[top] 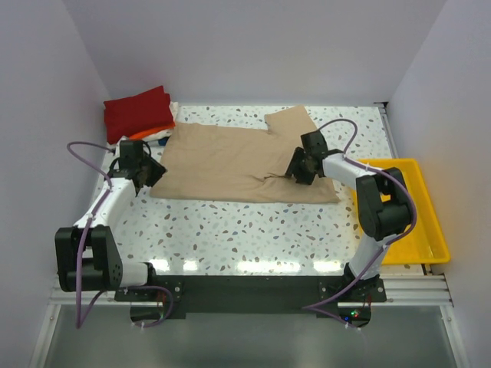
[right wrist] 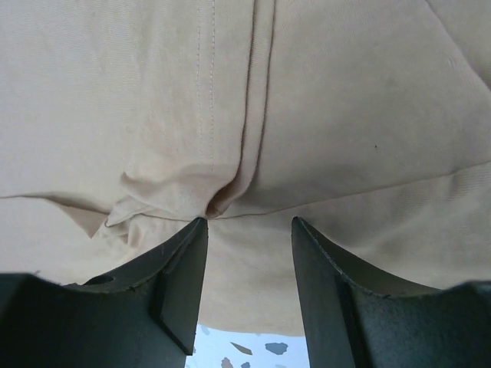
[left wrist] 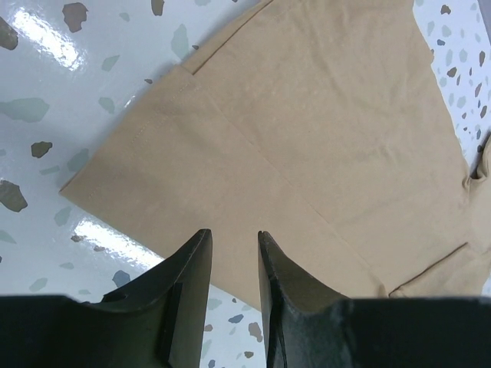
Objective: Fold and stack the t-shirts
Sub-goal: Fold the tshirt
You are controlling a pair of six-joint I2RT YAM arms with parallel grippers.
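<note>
A tan t-shirt (top: 230, 161) lies flat on the speckled table, one sleeve pointing to the back. My left gripper (top: 150, 173) hovers at its left hem; in the left wrist view the gripper (left wrist: 233, 234) is open over the shirt's edge (left wrist: 307, 130), with nothing between the fingers. My right gripper (top: 295, 170) is over the shirt's right part near the sleeve seam; in the right wrist view the gripper (right wrist: 248, 222) is open above a puckered seam (right wrist: 222, 192). A dark red folded shirt (top: 138, 111) tops an orange one (top: 153, 132) and a white one (top: 173, 112) at the back left.
A yellow plastic tray (top: 430, 245) sits at the right edge of the table. White walls enclose the table on the left, back and right. The bare speckled tabletop (top: 245, 230) runs along the front.
</note>
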